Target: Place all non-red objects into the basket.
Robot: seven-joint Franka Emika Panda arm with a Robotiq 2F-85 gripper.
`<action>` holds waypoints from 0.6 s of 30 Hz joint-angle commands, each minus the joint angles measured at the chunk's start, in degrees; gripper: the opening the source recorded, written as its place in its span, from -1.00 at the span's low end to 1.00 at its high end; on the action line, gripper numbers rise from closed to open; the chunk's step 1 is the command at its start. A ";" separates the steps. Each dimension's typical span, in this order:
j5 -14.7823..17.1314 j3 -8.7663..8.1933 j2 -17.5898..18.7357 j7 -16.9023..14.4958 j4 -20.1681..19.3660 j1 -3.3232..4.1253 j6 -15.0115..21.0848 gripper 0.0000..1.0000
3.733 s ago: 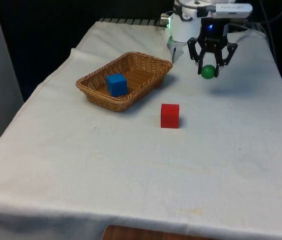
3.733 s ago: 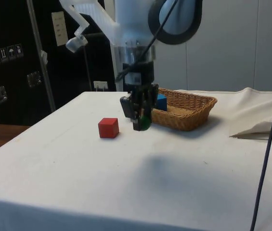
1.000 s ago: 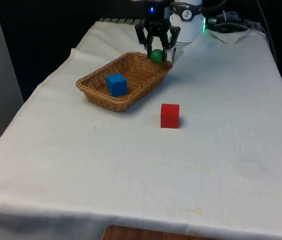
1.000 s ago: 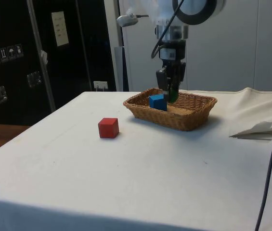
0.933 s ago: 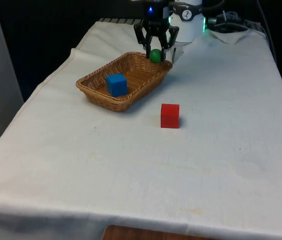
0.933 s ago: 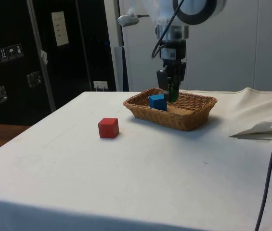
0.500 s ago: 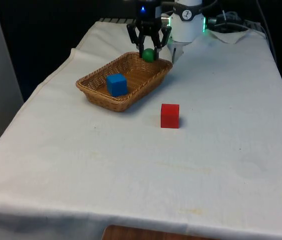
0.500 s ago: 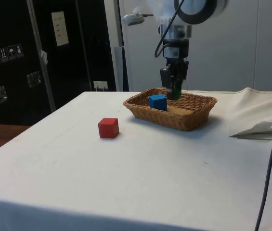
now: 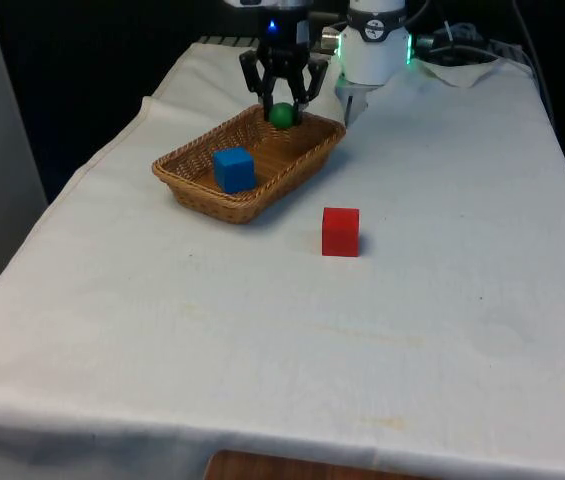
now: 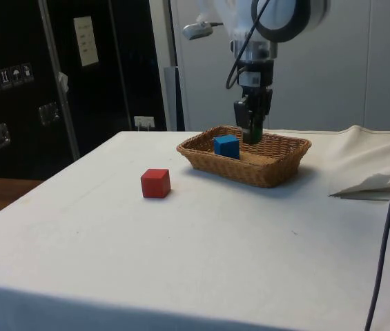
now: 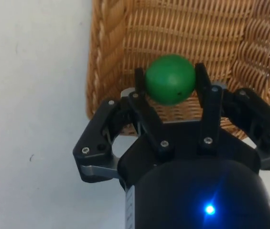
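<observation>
Gripper (image 9: 282,108) clenched on green ball (image 9: 281,114), ball pinched between fingertips (image 11: 205,76), held in air, not touching wicker. Basket (image 9: 195,187) directly beneath: ball hangs over far end, just inside rim. Release path judged straight down. Blue cube (image 9: 233,168) already in basket, toward near end, apart from ball. Red cube (image 9: 340,231) on cloth outside basket, on front view's right.

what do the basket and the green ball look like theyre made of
Oblong woven wicker basket: tan strands interlaced in rows with a braided rim, probably rattan or similar. Small round green ball, held in the black hand: smooth, matte, evenly coloured, with one tiny dark speck; painted wood or plastic, the look leaves it open.
</observation>
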 commanded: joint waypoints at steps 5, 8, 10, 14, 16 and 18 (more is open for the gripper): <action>-0.11 -0.74 1.20 -1.09 -0.17 -0.11 1.78 -1.00; 0.29 -1.32 1.78 -2.12 -0.63 -0.11 2.58 -1.00; 0.46 -1.60 2.06 -2.58 -0.80 -0.06 2.86 -1.00; 0.69 -2.06 2.64 -3.32 -1.20 -0.06 3.61 -1.00; 1.09 -2.29 3.32 -3.95 -1.60 -0.06 4.47 -1.00; 1.32 -2.35 3.84 -4.18 -1.83 0.00 5.10 -1.00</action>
